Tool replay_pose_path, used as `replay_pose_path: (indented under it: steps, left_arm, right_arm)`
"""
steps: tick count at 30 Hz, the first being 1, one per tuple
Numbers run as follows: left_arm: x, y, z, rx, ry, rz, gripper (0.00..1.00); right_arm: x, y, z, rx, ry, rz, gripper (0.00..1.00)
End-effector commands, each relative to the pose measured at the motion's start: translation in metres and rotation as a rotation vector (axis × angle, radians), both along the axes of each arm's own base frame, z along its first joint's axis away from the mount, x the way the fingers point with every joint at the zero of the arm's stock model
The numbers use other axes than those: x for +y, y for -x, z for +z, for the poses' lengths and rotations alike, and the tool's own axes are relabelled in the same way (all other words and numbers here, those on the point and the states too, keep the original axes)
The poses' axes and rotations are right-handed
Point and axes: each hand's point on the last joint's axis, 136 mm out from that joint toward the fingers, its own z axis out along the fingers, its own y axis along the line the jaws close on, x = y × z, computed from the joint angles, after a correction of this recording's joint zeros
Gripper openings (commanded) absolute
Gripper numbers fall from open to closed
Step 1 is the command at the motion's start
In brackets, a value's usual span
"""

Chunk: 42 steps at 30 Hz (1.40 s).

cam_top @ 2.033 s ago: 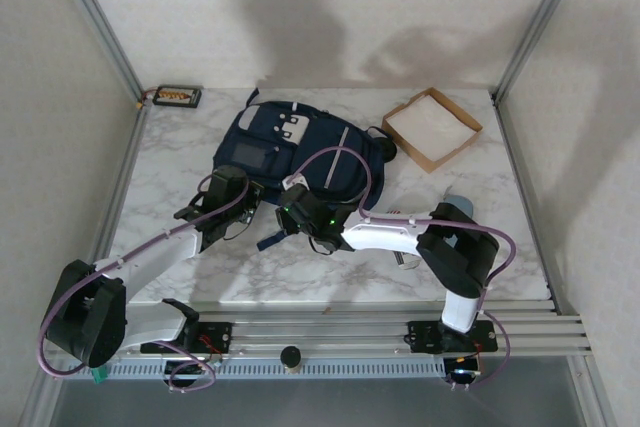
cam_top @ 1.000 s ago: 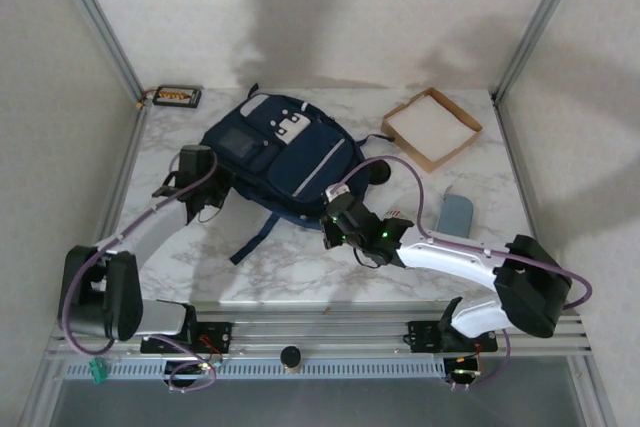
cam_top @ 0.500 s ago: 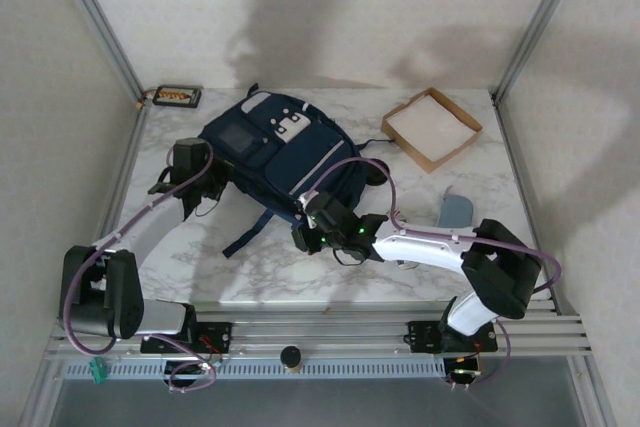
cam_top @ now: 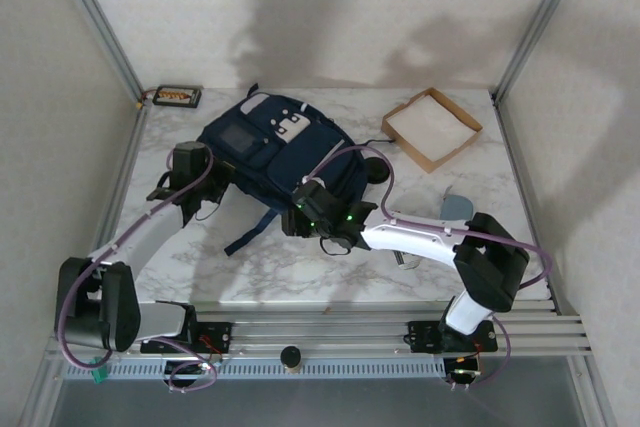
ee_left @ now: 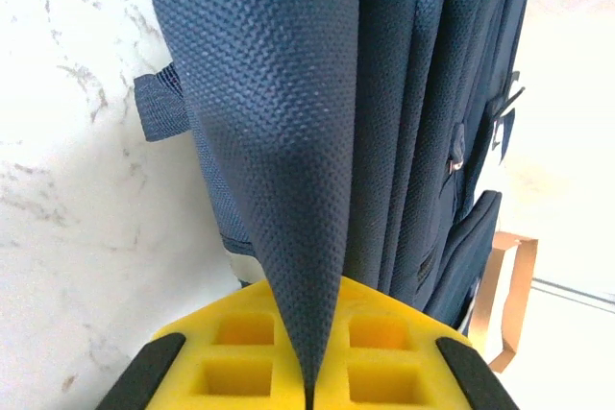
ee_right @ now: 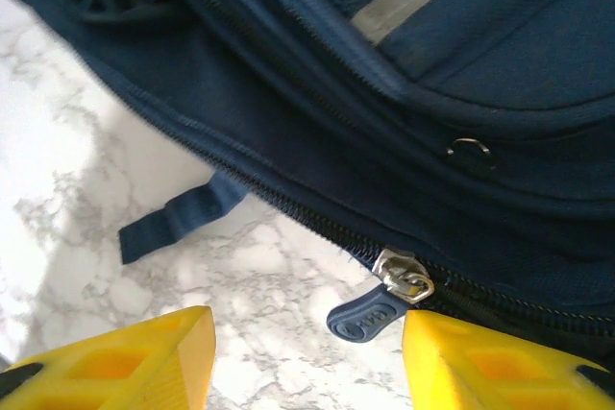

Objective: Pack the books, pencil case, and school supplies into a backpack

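The backpack [cam_top: 285, 152] lies flat on the marble surface [cam_top: 330, 272], front pockets up, left of centre and towards the far side. The left arm [cam_top: 140, 232] reaches to its left edge. In the left wrist view the left jaws are closed tight on a fold of the backpack's [ee_left: 384, 93] navy fabric, pinched between the yellow pads [ee_left: 240, 362].

The right arm [cam_top: 410, 239] reaches to the backpack's near edge. In the right wrist view the right jaws stand apart and hold nothing. The zip pull [ee_right: 380, 312] lies between the two yellow pads [ee_right: 135, 357], touching neither. The zip is open on the left side of the pull. A strap loop [ee_right: 178, 218] rests on the surface just beside the backpack [ee_right: 317, 132].

A cardboard tray [cam_top: 432, 127] sits well apart at the far right. A small dark tray [cam_top: 176, 97] sits in the far left corner.
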Motion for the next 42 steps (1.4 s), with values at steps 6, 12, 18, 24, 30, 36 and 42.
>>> replay_pose_path:
  steps: [6, 12, 18, 24, 30, 36, 42]
  left_arm:
    - [-0.005, 0.005, 0.029, -0.108, 0.053, 0.017, 0.00]
    - [-0.003, 0.004, 0.029, -0.106, 0.039, 0.019, 0.00]
    - [-0.004, 0.003, 0.026, -0.093, 0.028, 0.008, 0.00]
    - [-0.005, 0.003, 0.024, -0.093, 0.033, 0.008, 0.00]
    - [-0.005, 0.005, 0.023, -0.090, 0.031, 0.009, 0.00]
    - [-0.005, 0.005, 0.022, -0.087, 0.032, 0.008, 0.00]
    - [-0.006, 0.005, 0.019, -0.081, 0.032, 0.005, 0.00]
  right_arm:
    - [-0.023, 0.009, -0.016, 0.025, 0.140, -0.094, 0.49]
    - [-0.023, 0.006, -0.018, 0.012, 0.118, -0.097, 0.46]
    - [-0.021, 0.019, -0.029, 0.056, 0.113, -0.020, 0.44]
    - [-0.024, 0.024, -0.023, 0.072, 0.029, 0.003, 0.46]
    - [-0.017, 0.004, -0.023, 0.062, -0.048, 0.029, 0.52]
    - [-0.002, -0.010, -0.022, 0.043, -0.036, 0.041, 0.51]
    - [0.007, -0.020, -0.015, -0.019, -0.087, 0.061, 0.44]
